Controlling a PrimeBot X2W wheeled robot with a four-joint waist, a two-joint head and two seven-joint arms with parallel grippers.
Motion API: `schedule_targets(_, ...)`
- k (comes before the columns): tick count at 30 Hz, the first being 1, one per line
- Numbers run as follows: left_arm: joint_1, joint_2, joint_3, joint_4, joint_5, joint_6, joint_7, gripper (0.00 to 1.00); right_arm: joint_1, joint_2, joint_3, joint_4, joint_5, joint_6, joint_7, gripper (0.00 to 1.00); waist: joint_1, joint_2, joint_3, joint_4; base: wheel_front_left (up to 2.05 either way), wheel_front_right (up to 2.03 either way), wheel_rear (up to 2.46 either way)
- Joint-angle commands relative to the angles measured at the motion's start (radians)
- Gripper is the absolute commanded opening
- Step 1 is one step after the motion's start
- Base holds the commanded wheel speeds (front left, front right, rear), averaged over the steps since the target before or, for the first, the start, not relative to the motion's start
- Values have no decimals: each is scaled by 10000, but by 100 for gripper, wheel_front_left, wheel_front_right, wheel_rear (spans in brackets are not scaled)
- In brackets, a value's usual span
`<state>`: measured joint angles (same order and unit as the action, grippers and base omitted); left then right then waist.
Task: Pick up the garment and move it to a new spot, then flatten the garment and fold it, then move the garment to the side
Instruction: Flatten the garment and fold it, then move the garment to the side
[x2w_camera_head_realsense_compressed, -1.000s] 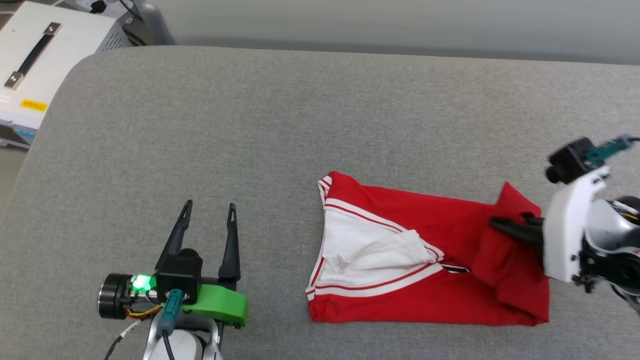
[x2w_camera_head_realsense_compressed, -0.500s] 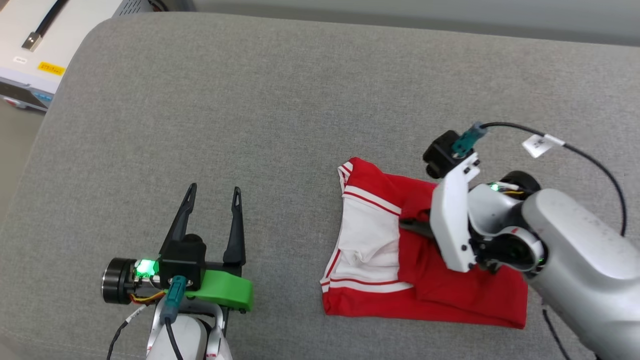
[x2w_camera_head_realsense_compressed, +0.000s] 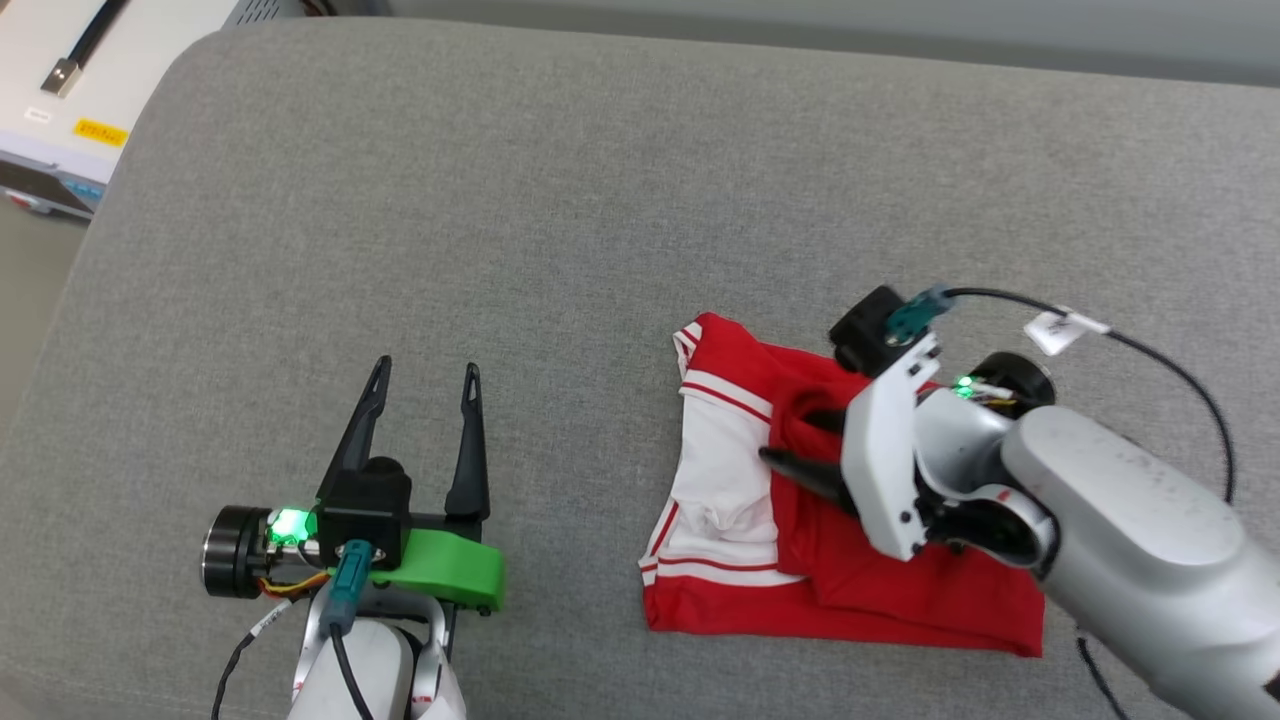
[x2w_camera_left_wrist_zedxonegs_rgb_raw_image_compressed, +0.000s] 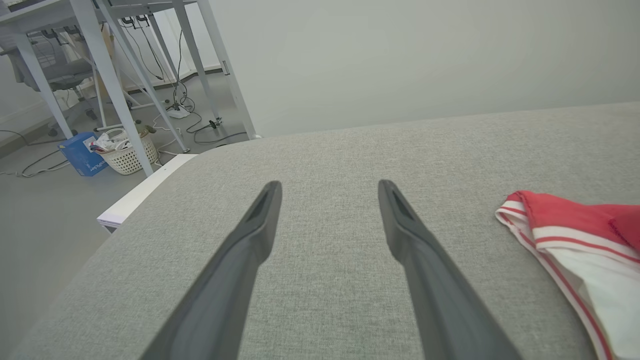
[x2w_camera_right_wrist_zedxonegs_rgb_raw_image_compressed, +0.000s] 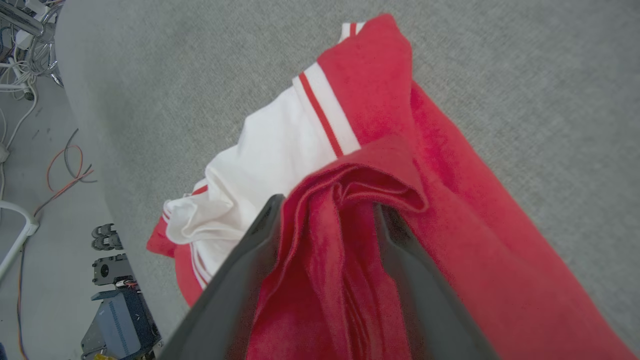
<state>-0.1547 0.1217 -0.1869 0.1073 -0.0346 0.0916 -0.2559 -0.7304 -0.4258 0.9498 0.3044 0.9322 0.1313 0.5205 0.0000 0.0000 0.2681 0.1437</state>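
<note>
— As the grey padded surface (x2w_camera_head_realsense_compressed: 500, 200) is looked down on from the head, where is the garment (x2w_camera_head_realsense_compressed: 900, 600) found?
— It is found on the right half, towards the near edge, laid in a rough folded rectangle. Red cloth is seen on its right part and along its near side. A white sleeve (x2w_camera_head_realsense_compressed: 720, 480) edged with striped trim (x2w_camera_head_realsense_compressed: 725, 395) is turned up at its left end.
— How is the right gripper (x2w_camera_head_realsense_compressed: 782, 433) placed?
— It is brought in from the right, low over the garment, with its fingers pointing left. Its jaws are spread wide. In the right wrist view a raised fold of red cloth is seen lying loose between the two fingers (one finger is partly covered by that fold).
— And the left gripper (x2w_camera_head_realsense_compressed: 427, 366)?
— It is seen at the near left, well apart from the garment, fingers pointing to the far side. Its jaws are spread wide as well, and bare grey fabric is seen between them.
— What else is noted?
— A white box (x2w_camera_head_realsense_compressed: 140, 50) with a black handle is seen off the far left corner. In the left wrist view a white basket (x2w_camera_left_wrist_zedxonegs_rgb_raw_image_compressed: 127, 152) and a blue box (x2w_camera_left_wrist_zedxonegs_rgb_raw_image_compressed: 82, 155) are made out on the floor beyond
</note>
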Motion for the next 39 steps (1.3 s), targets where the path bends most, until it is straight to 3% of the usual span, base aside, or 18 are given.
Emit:
schedule_targets(1, 45, -6, 82, 27, 36, -38, -59, 100, -149, -291, -120, -311, 17, -6, -561, 100, 0, 0, -244, -137, 0, 0, 0)
schedule_targets(6, 312, 72, 253, -81, 34, 2, -59, 100, 43, -1140, -857, -1246, -859, -6, -3002, 100, 0, 0, -605, -454, 0, 0, 0)
schedule_targets(9, 416, 95, 306, -145, 40, -4, -59, 100, 510, -1335, -1864, -1281, -1649, -6, -4446, 100, 0, 0, -804, -656, 0, 0, 0)
schedule_targets(17, 715, 141, 371, -253, 56, -23, -59, 100, 2443, -585, -5149, -998, -4359, -6, -7161, 100, 0, 0, -1275, -1171, 0, 0, 0)
schedule_targets(26, 1157, 180, 542, -458, -38, -31, -59, 100, 4921, 1301, -8165, -1792, -6004, -6, -7752, 100, 0, 0, -1664, -1440, 0, 0, 0)
schedule_targets(39, 1715, 155, 546, -612, -68, -124, -59, 100, 7672, 2778, -9178, -2958, -7072, -6, -7815, 100, 0, 0, -2032, -1291, 0, 0, 0)
